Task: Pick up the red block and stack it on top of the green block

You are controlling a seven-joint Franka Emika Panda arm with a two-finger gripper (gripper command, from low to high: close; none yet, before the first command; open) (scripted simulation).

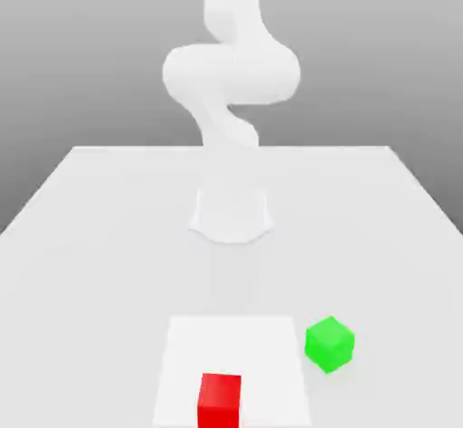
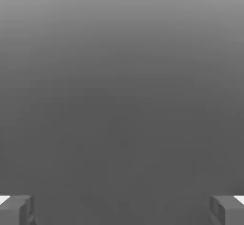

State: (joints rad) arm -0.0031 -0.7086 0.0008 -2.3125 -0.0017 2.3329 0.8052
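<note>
The gripper [image 2: 122, 210] stood with fingers wide apart, holding nothing. The red block [image 1: 220, 399] sat nearest, the green block [image 1: 329, 343] just right and farther. Best: descend squarely over red, straddling opposite faces.

Open table [image 1: 108, 236] around both blocks

A table [image 1: 108, 236] is seen in the exterior view, with the arm [image 1: 231, 82] mounted on a base [image 1: 231, 214] toward its far side. Two blocks are placed near the front edge, well before the base. The red block [image 1: 220, 400] is set almost straight before the base. The green block [image 1: 329, 343] is set to the exterior view's right of it, slightly further back, apart from it. In the hand view the gripper [image 2: 122, 210] is seen with its fingers [image 2: 16, 210] spread wide, nothing between them.
</note>
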